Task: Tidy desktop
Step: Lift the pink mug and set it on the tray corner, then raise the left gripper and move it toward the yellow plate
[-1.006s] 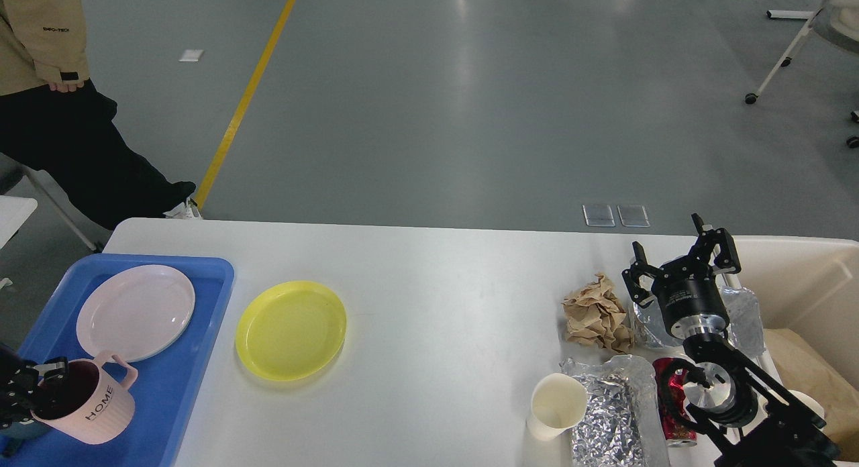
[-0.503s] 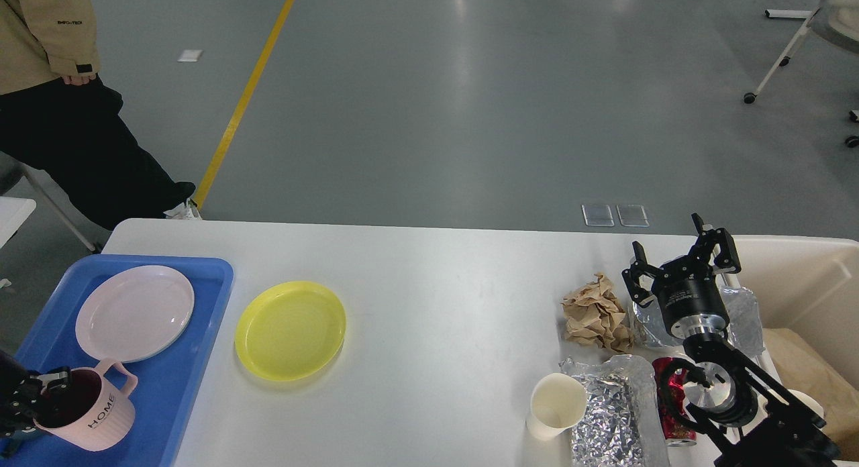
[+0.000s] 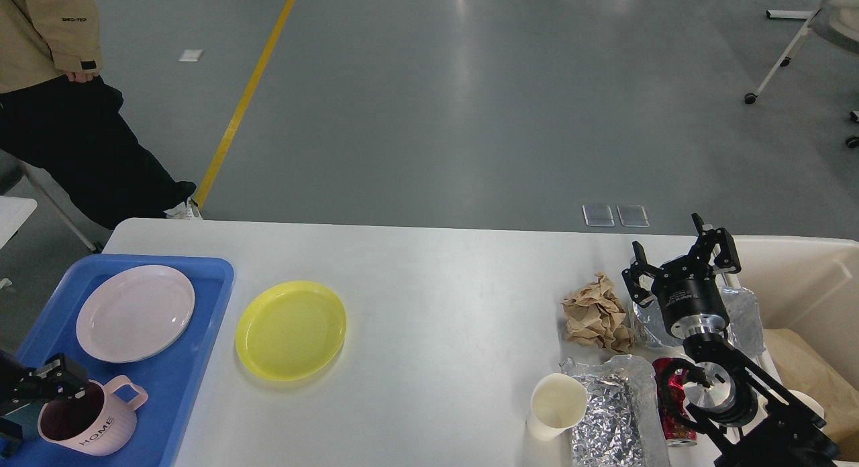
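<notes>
The white desktop [image 3: 436, 286] carries a yellow plate [image 3: 290, 329], crumpled brown paper [image 3: 594, 313], a paper cup [image 3: 556, 405], crumpled foil [image 3: 611, 406] and a crushed red can [image 3: 671, 420]. At the left, a blue tray [image 3: 201, 262] holds a pale pink plate [image 3: 134, 313] and a pink mug [image 3: 90, 423] standing upright. My left gripper [image 3: 43, 385] hovers just over the mug's far rim and looks open, partly cut off by the frame edge. My right gripper [image 3: 678, 257] stands open and empty over more foil [image 3: 741, 306], right of the brown paper.
A beige bin [image 3: 805, 272] with brown paper inside stands at the table's right end, close to my right arm. A person [image 3: 54, 105] stands on the floor beyond the far left corner. A wheeled stand [image 3: 782, 58] is far off at the right.
The pink mug went down onto the blue tray near its front and now stands upright. My left gripper let go of it and rose a little. The right arm stayed still.
</notes>
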